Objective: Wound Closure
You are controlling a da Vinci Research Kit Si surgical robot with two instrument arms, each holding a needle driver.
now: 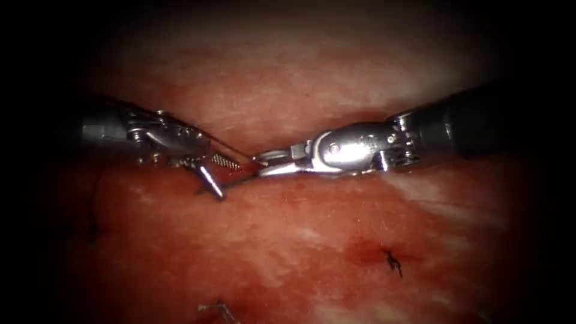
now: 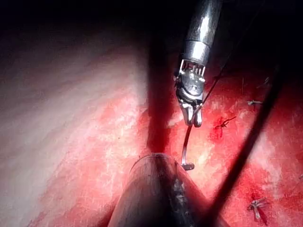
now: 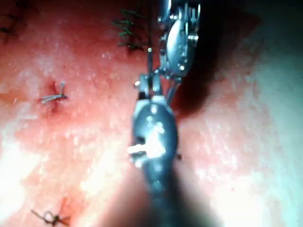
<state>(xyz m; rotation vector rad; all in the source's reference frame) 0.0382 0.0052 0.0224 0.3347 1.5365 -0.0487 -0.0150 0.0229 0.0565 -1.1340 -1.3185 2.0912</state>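
Note:
My right tool [image 1: 259,165] comes in from the right and its jaws are shut on the curved needle [image 1: 234,182] near one end. The needle hangs free above the tissue [image 1: 312,228], not in it. In the left wrist view the needle [image 2: 186,144] curves from the right tool [image 2: 192,120] toward my left tool. My left tool [image 1: 229,179] stands open, one toothed jaw above the needle and the other pointing down across its free end. A thin dark thread [image 2: 215,82] runs away from the right tool's jaws.
Tied stitches with cut thread ends sit on the tissue at the lower right [image 1: 393,261] and near the bottom edge [image 1: 219,309]. Another dark thread end [image 1: 93,223] lies at the left. Red fluid stains the tissue around them.

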